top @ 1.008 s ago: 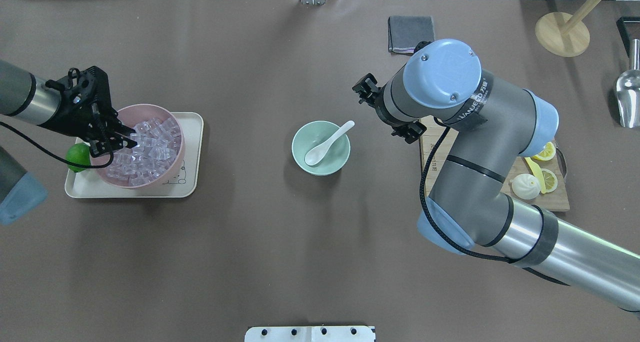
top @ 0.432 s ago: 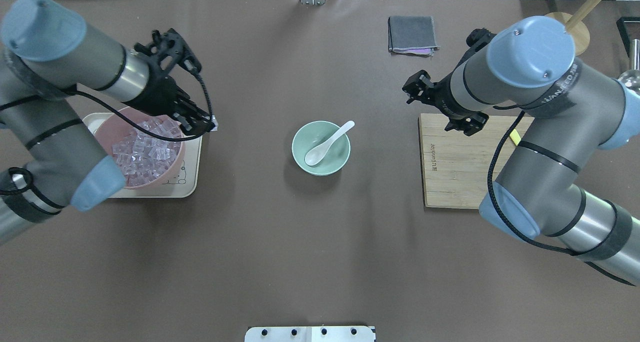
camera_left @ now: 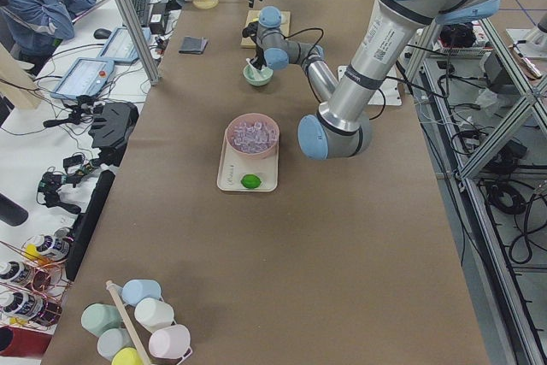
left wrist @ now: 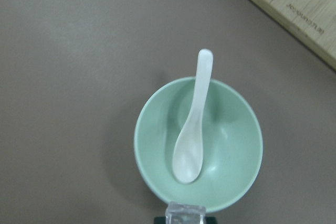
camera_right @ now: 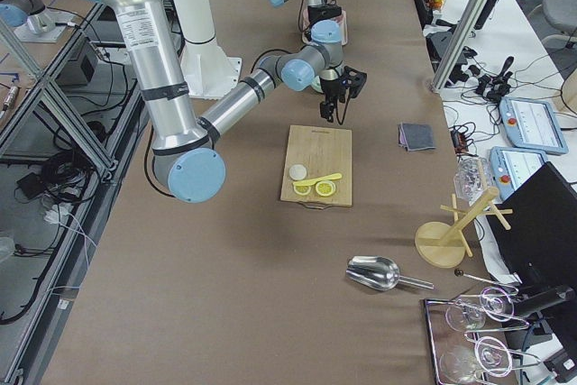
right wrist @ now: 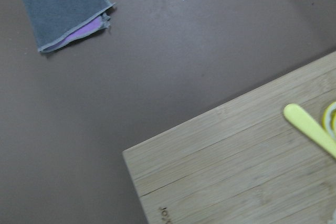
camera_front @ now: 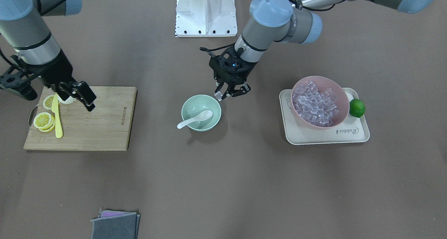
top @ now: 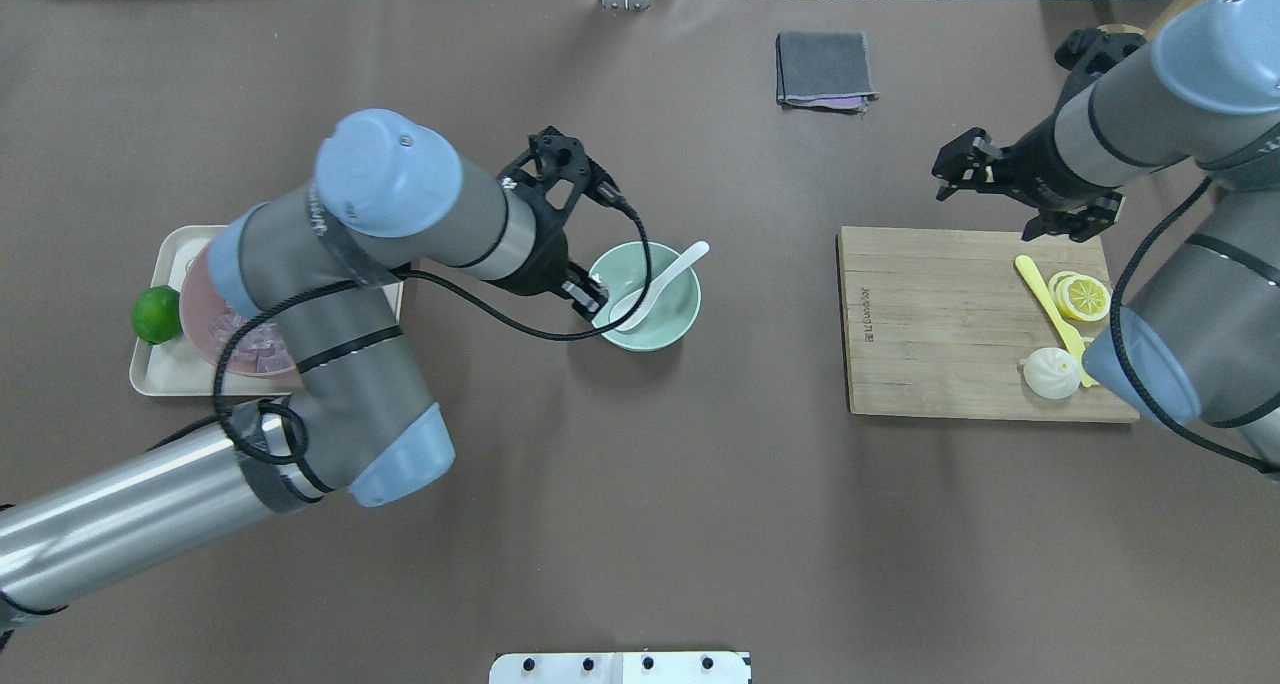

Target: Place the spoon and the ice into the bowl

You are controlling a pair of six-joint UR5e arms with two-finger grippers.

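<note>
Hovering at the bowl's [top: 672, 326] 9 o'clock rim in the overhead view, left claw [top: 588, 299] pinches one ice cube [camera_front: 219, 96], not yet dropped. Spoon [top: 650, 289] already lies inside, handle toward 2 o'clock. Right claw [camera_front: 79, 94] gapes wide, empty, by the cutting board [camera_front: 104, 127].

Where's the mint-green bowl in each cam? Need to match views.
Front-facing: bowl at centre, left tool holding ice by its rim.
Overhead: bowl at centre.
Exterior left: bowl far away, upper centre.
Exterior right: cannot make it out.
Left wrist: bowl fills the centre.
Right wrist: not in view.
Shared landmark: cutting board.
</note>
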